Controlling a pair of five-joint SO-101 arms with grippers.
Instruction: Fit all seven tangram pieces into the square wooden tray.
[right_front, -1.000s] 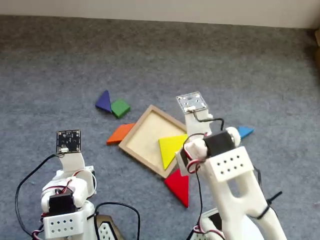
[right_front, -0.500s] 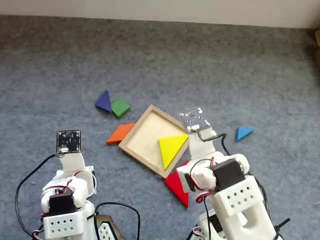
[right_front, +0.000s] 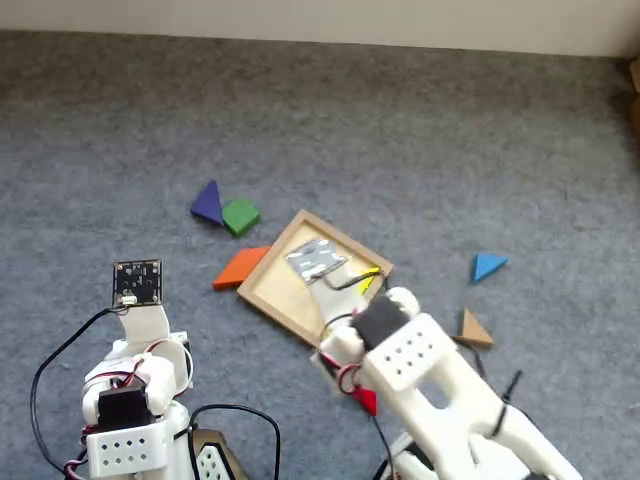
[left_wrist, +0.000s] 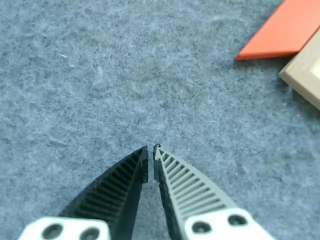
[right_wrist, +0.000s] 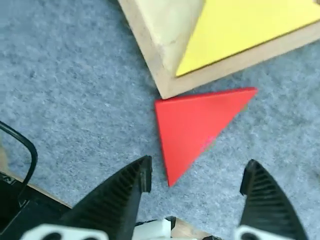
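One of seven placed: yellow triangle (right_wrist: 250, 25) in tray (right_front: 271, 251). Red triangle (right_wrist: 195, 125) just beside tray, right gripper (right_wrist: 197, 161) spread over it. Also outside tray: orange (right_front: 238, 267), green (right_front: 241, 215), dark blue (right_front: 207, 201), light blue (right_front: 487, 265), brown (right_front: 472, 328). Left gripper (left_wrist: 151, 150) closed, empty.

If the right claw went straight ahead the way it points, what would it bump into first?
Probably the red triangle, lying just ahead of the open right gripper. The corner of the wooden tray comes right after it.

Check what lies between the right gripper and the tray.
The red triangle lies flat on the carpet between the right gripper and the tray, seen in the right wrist view.
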